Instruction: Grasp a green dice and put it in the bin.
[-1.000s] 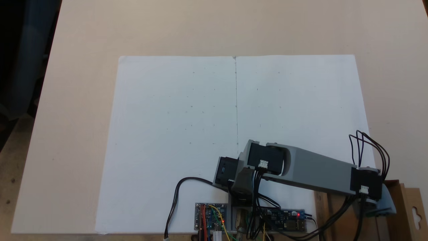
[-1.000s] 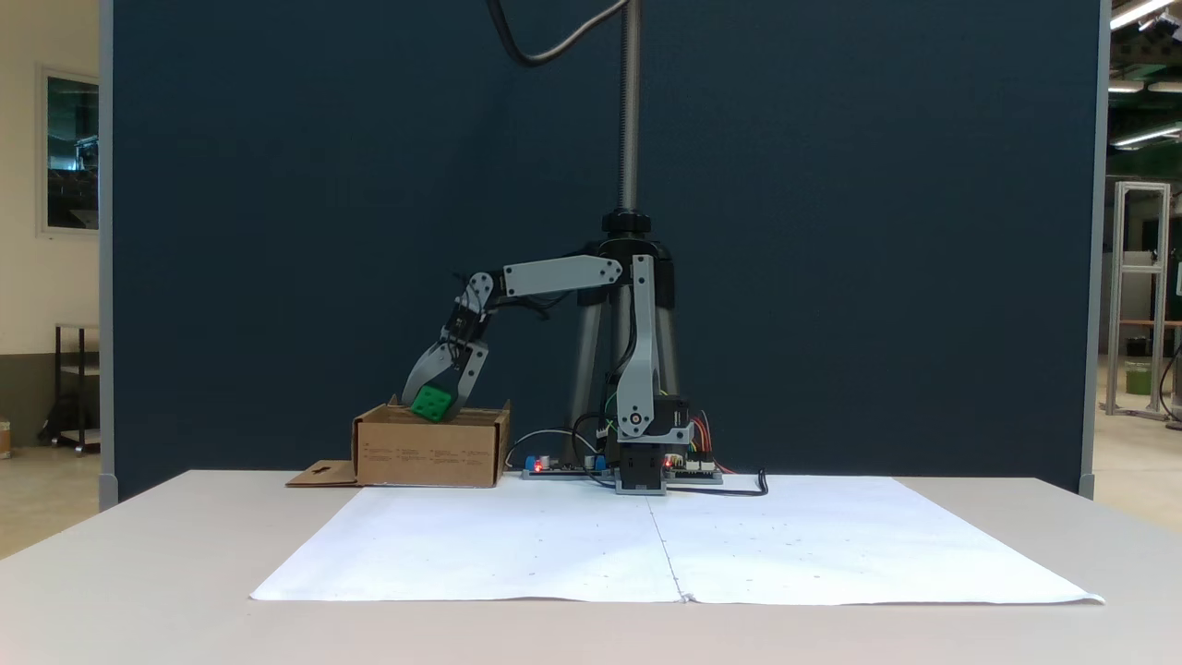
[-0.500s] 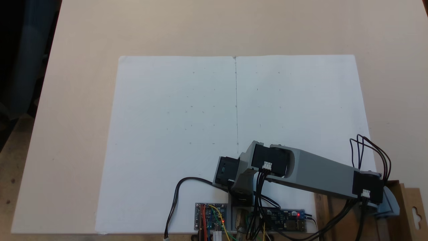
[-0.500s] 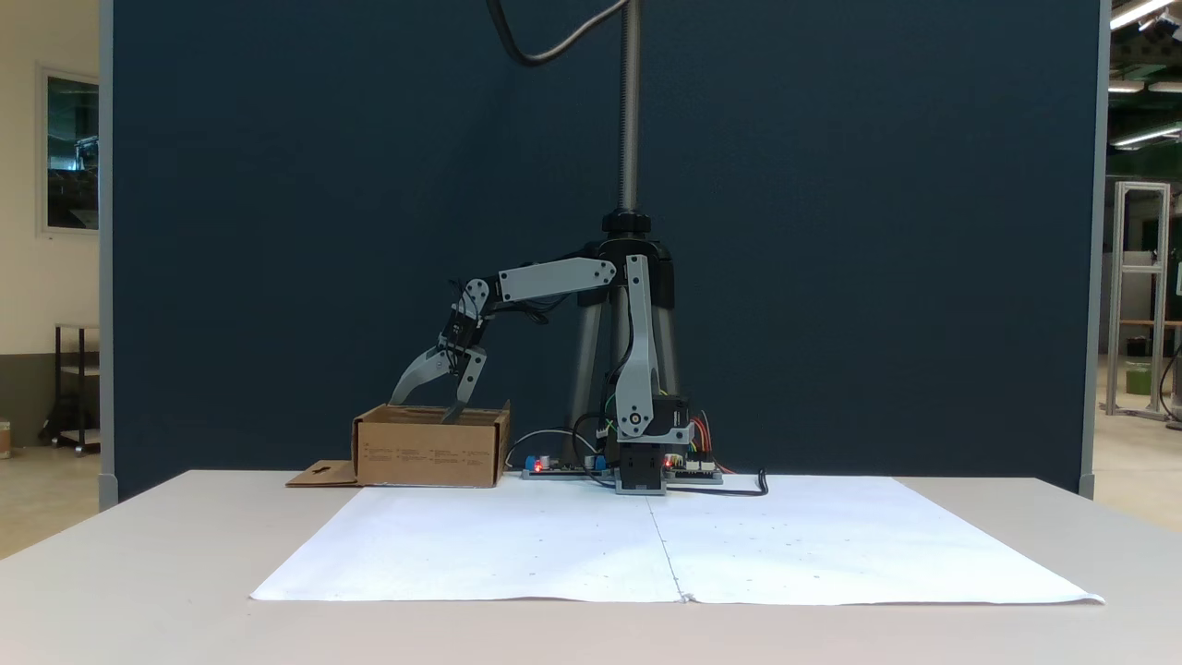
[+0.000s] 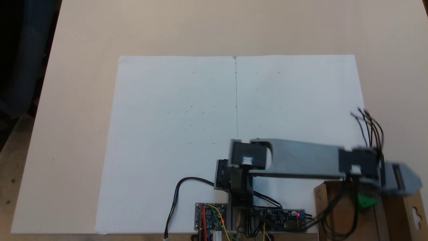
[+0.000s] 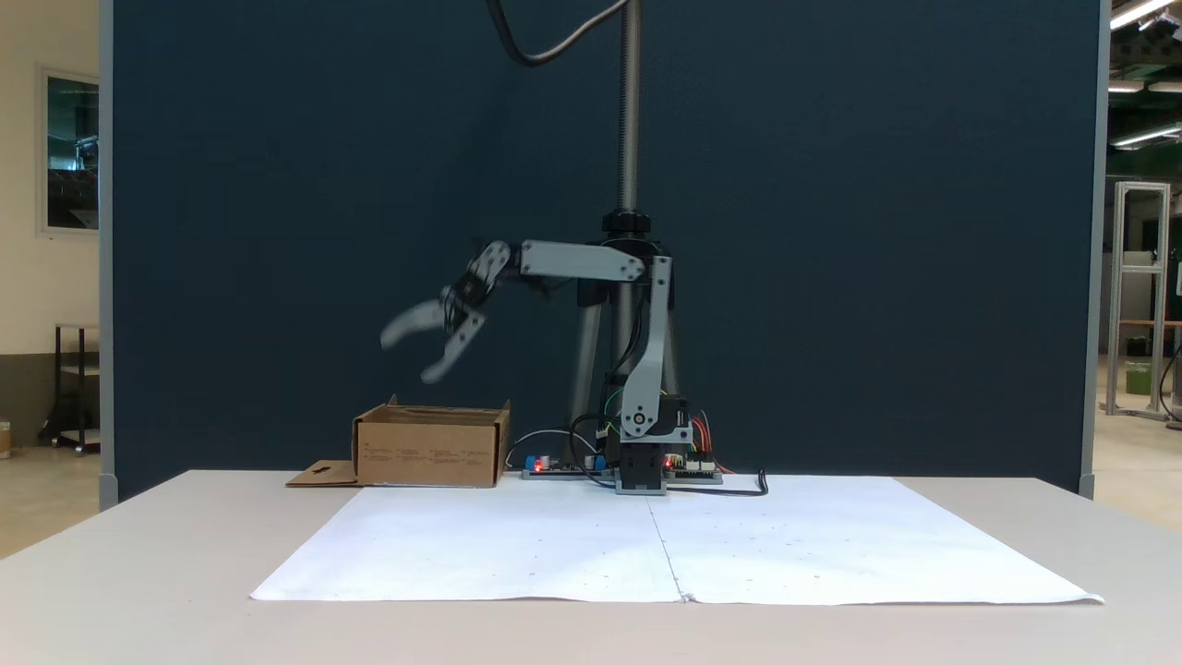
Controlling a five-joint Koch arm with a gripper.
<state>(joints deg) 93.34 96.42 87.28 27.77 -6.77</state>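
While the grey plastic arm (image 6: 577, 261) reaches out level from its base, the grey two-fingered gripper (image 6: 411, 358) hangs in the air above the shallow brown cardboard box (image 6: 430, 444), blurred and well clear of its rim. Its jaws are partly open and hold nothing. In a fixed view from above, the small bright green plastic dice (image 5: 366, 199) lies inside the box (image 5: 344, 214), partly hidden under the arm's wrist and black cables (image 5: 369, 129). The box stands on the pale tabletop (image 6: 138, 573) just beside the edge of a large white paper sheet (image 6: 517, 545), with its flat side flap (image 5: 416, 214) carrying a cut-out slot lying outward. Small circuit boards (image 5: 211, 217) with a red light sit by the arm's base.
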